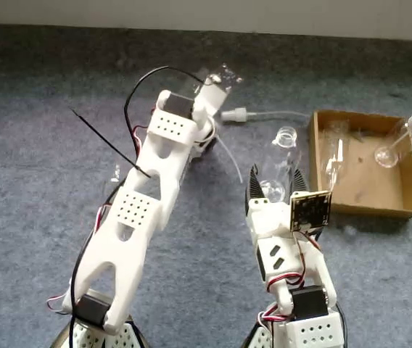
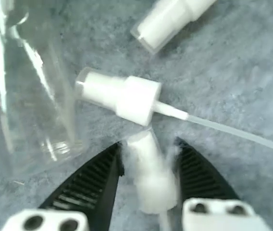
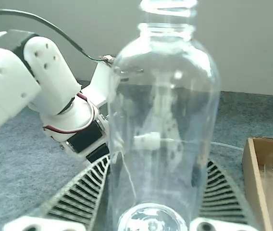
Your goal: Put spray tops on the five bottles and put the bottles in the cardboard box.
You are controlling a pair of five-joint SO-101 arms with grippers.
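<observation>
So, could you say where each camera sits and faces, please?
High view: above the table, looking down on both arms and the cardboard box.
Left wrist view: on the left arm, looking down past the left tool gripping a spray top.
Right wrist view: on the right arm, facing the left arm through the bottle in the right tool.
Shared: high and right wrist show that bottle.

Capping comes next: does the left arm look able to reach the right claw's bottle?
Probably yes: the bottle is upright, neck open, with nothing standing between it and the left claw.
</observation>
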